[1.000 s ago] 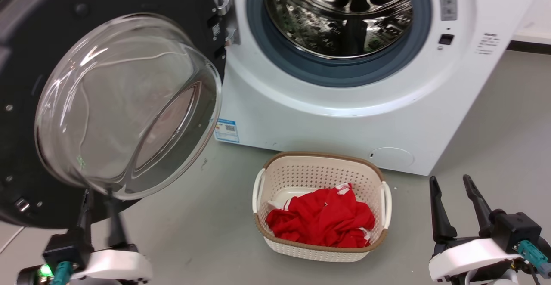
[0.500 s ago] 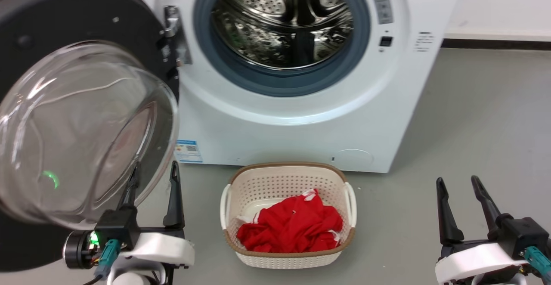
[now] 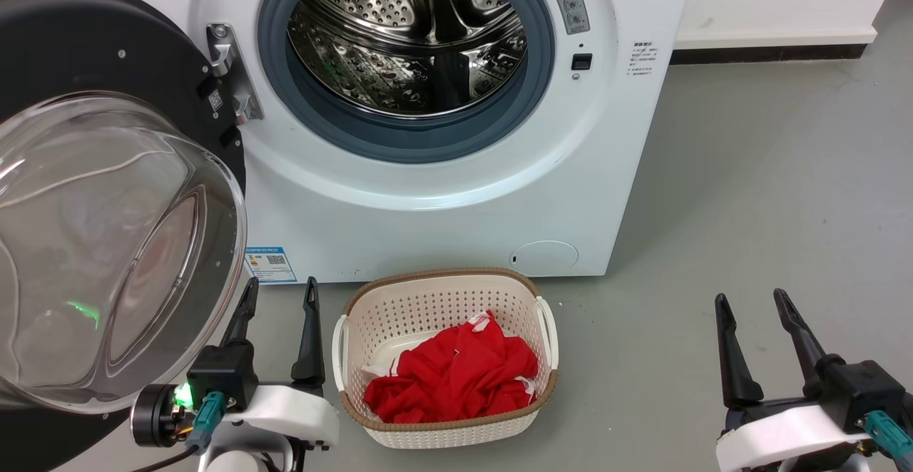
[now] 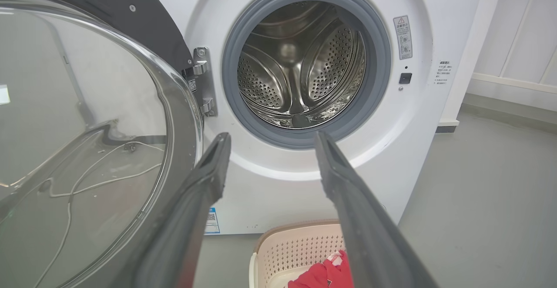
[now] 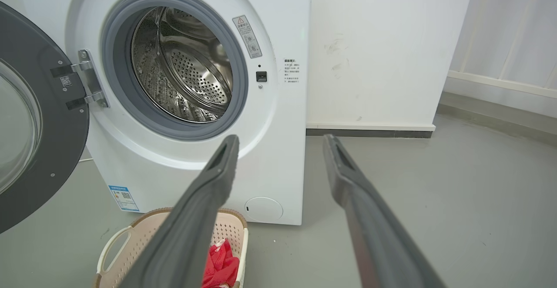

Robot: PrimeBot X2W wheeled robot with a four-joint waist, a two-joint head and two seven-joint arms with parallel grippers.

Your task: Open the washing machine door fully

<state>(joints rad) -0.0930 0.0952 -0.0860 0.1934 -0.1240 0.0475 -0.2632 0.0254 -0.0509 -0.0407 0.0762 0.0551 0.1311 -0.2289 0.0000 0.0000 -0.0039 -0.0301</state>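
Washing machine door (image 3: 107, 244), black disc with bulging clear glass bowl, swung wide open to the left of the steel drum opening (image 3: 406, 37), hung on a metal hinge (image 3: 232, 87). Just beside its lower edge, left gripper (image 3: 280, 286), fingers spread, holding nothing. On the grey floor (image 3: 749, 172) before the white machine (image 3: 428, 215), a cream basket (image 3: 442, 276) of red cloth (image 3: 449, 379). Far right, right gripper (image 3: 750, 298), fingers spread, empty.

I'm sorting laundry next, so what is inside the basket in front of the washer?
The basket holds a crumpled red garment with bits of white at its edges; part of the pale bottom shows beside it. Anything beneath the garment is covered.
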